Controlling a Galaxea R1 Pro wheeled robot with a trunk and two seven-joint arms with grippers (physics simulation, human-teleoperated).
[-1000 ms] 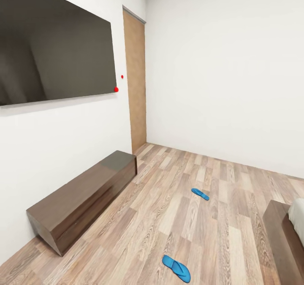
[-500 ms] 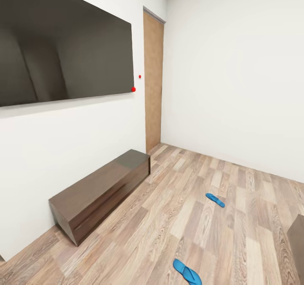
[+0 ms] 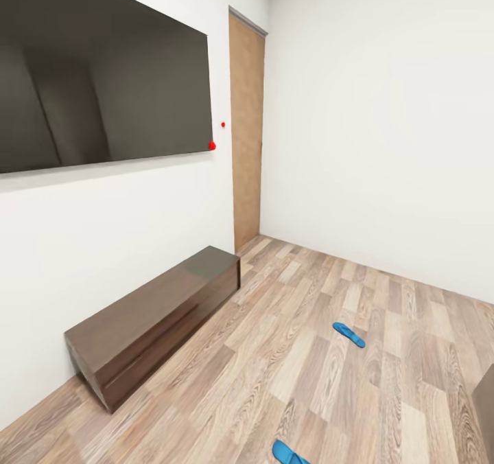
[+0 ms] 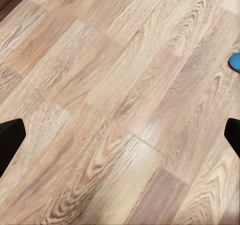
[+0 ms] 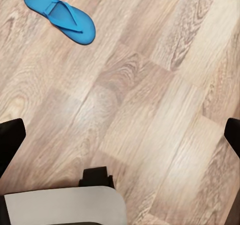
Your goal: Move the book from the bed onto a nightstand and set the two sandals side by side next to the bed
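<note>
Two blue sandals (image 3: 348,334) (image 3: 288,454) are lying well apart on the wood floor (image 3: 288,354), near a long dark bench (image 3: 154,320). Both grippers (image 4: 120,135) (image 5: 120,135) are hanging spread wide over bare planks, holding nothing. The blue bit at the left wrist view's edge is probably a sandal too.

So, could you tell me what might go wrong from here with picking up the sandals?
The two flip-flops lie well apart on the floor: the far sandal sits mid-room, the near sandal at the head view's lower edge, so it could slip out of sight or be run over by the base. Both lie flat on the planks; the open right tool may scrape wood or pinch only a thin strap.
</note>
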